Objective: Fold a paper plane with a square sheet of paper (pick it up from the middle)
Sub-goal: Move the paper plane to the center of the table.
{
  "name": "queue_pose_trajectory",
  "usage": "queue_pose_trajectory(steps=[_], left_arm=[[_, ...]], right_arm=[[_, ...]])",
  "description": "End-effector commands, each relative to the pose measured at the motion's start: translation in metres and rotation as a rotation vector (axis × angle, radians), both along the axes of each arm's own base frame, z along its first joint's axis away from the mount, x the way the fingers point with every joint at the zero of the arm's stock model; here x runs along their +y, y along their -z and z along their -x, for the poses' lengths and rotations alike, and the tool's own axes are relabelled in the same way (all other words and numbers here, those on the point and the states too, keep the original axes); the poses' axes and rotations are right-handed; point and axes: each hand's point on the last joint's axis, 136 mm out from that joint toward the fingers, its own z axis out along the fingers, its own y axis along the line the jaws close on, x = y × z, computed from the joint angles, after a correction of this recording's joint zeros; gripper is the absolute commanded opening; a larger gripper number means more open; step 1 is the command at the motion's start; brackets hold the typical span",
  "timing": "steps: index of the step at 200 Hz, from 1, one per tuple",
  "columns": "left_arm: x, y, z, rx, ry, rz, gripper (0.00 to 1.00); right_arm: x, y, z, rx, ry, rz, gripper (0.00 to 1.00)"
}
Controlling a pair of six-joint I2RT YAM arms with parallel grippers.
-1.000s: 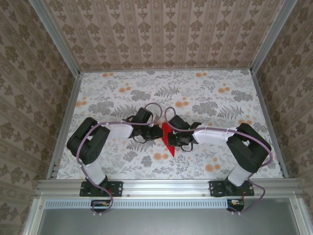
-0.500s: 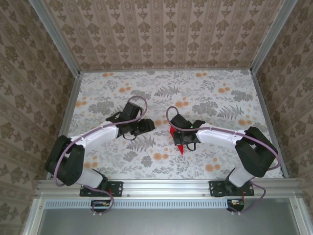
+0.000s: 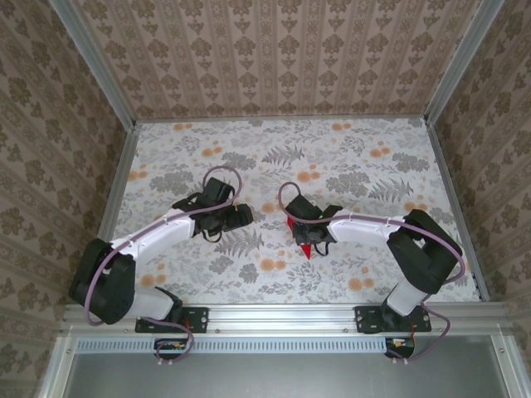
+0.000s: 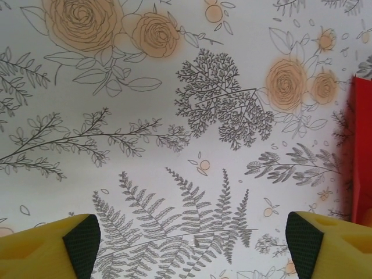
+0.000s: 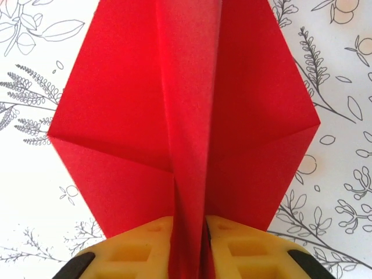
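Observation:
The square sheet of paper [image 5: 186, 116] is bright red and folded into a pointed paper plane shape with two flat wings and a raised centre crease. My right gripper [image 5: 189, 247] is part open around that centre ridge, with a yellow finger [image 5: 136, 250] on each side. From above, the red paper [image 3: 305, 250] pokes out under the right gripper [image 3: 305, 235] at mid-table. My left gripper [image 3: 243, 215] stands open and apart to the left, with its pads [image 4: 81, 244] wide over bare tablecloth. An edge of the red paper [image 4: 361, 151] shows at the right of the left wrist view.
A floral tablecloth [image 3: 348, 166] covers the table, which has patterned walls on three sides and a metal rail [image 3: 282, 315] along the near edge. Both arms bend inward over the middle.
My left gripper has let go of the paper, opened wide and drawn back to the left. The right gripper has kept the red paper and shifted it slightly right.

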Motion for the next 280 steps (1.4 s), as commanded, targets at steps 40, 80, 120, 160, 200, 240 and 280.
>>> queue_pose_trajectory(steps=[40,80,120,160,200,240,280], left_arm=[[0.010,0.002,0.002,-0.003,-0.008,-0.035,0.91],[0.013,0.005,0.003,0.004,-0.013,-0.040,0.96],[0.015,0.007,0.004,0.014,-0.014,-0.044,1.00],[0.017,0.008,0.004,0.018,-0.014,-0.048,1.00],[0.020,0.009,0.007,0.025,-0.008,-0.053,1.00],[0.022,0.012,0.009,0.036,-0.006,-0.059,1.00],[0.024,0.015,0.011,0.046,-0.001,-0.064,1.00]], right_arm=[[-0.009,0.021,0.001,-0.022,0.026,0.055,0.26],[-0.014,0.040,0.012,-0.015,0.044,0.086,0.27],[-0.011,0.024,0.003,-0.070,0.055,0.086,0.20],[0.004,-0.010,-0.033,-0.174,0.076,0.104,0.11],[0.022,-0.014,-0.070,-0.188,0.079,0.101,0.08],[0.026,-0.006,-0.105,-0.163,0.101,0.099,0.08],[0.024,0.010,-0.118,-0.108,0.115,0.103,0.10]])
